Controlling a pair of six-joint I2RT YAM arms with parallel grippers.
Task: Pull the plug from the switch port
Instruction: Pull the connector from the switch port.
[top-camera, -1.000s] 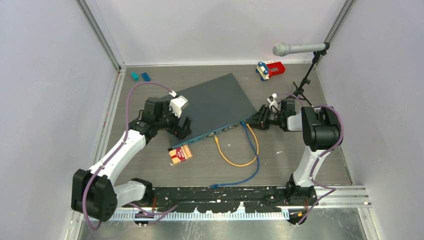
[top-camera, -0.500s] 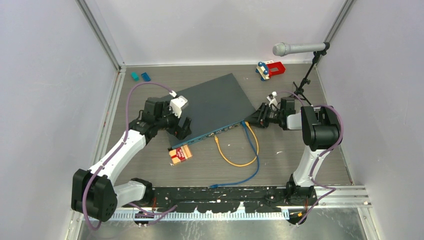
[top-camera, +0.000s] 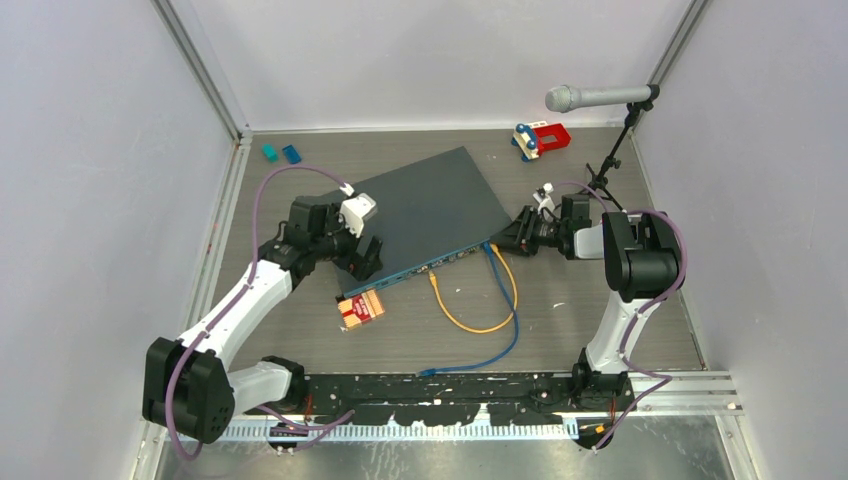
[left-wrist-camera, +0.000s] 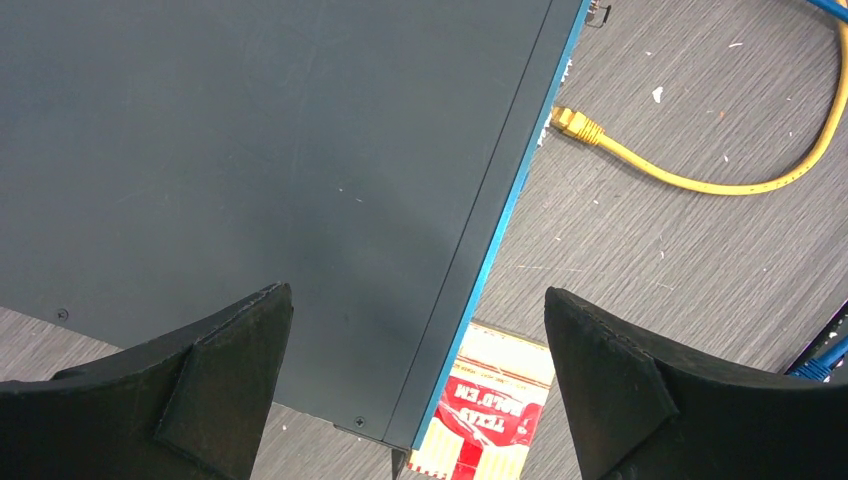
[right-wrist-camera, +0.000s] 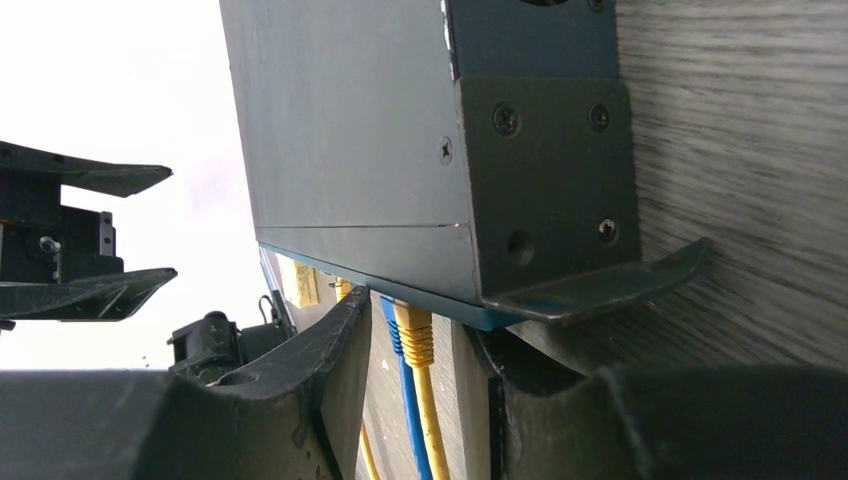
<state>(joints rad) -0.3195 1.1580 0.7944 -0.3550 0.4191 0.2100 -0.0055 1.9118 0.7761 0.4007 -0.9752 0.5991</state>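
Note:
The switch (top-camera: 425, 210) is a flat dark-grey box with a teal front edge (left-wrist-camera: 500, 230), lying at an angle mid-table. A yellow plug (right-wrist-camera: 415, 335) and a blue plug (right-wrist-camera: 390, 322) sit in ports at its right front corner (top-camera: 488, 246). My right gripper (right-wrist-camera: 420, 320) stands open around both plugs, with a gap on each side, low beside the switch's mounting bracket (right-wrist-camera: 545, 190). The yellow cable's other end (left-wrist-camera: 575, 122) lies by the front edge. My left gripper (left-wrist-camera: 416, 300) is wide open above the switch's left front corner, holding nothing.
A red and yellow card box (top-camera: 361, 308) lies just in front of the left corner. The yellow cable (top-camera: 480, 322) and the blue cable (top-camera: 500, 345) loop toward the arm bases. A microphone (top-camera: 590, 97) on a stand, a red toy (top-camera: 541, 138) and small blue blocks (top-camera: 281, 153) stand at the back.
My left gripper has stayed still over the switch's corner. My right gripper shifted a little toward the switch's corner, its jaws held at the same width.

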